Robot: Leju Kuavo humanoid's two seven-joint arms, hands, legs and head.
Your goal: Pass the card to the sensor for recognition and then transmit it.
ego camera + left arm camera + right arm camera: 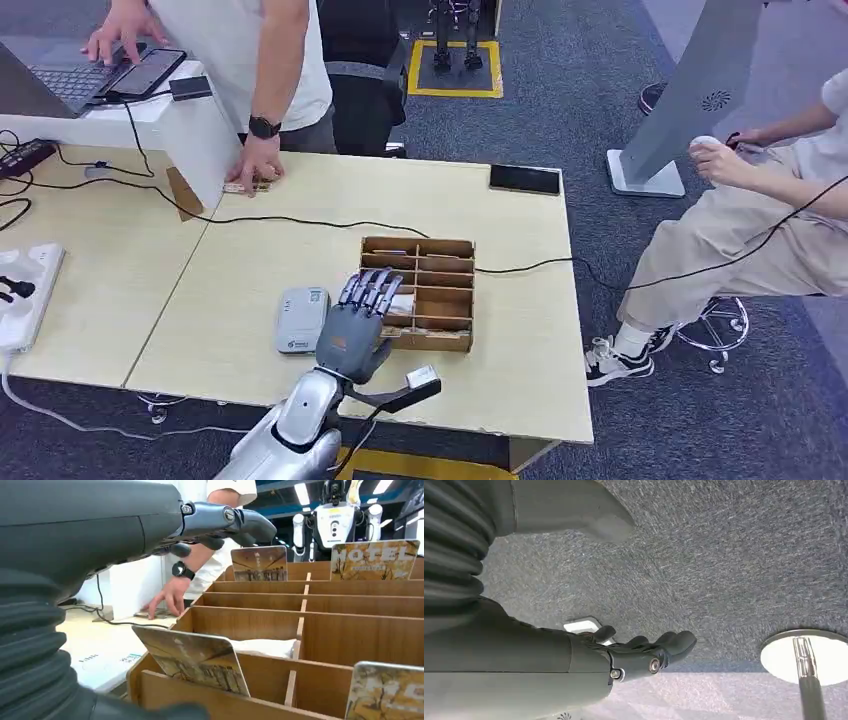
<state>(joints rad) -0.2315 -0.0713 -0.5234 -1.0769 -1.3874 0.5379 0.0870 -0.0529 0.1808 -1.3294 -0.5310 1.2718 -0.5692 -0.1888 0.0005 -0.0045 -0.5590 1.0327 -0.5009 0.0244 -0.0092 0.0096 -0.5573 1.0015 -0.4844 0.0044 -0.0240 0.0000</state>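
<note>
Hovering over near-left compartments of wooden card organizer [420, 292] w/ left hand [357, 322], fingers extended, grasping nothing. Leaning in slot directly beneath fingers: hotel key card [195, 659], long axis across the slot. Lying just left of hand: grey card sensor [302, 320]. Hanging over carpet: right hand [634, 652], relaxed, empty. Card's lower edge hidden by divider.

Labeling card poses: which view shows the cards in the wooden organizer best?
Left wrist view: the cards stand upright in the wooden organizer, printed faces legible. Head view shows the organizer from above, cards barely discernible, left hand over its edge. Right wrist view faces carpet.
</note>
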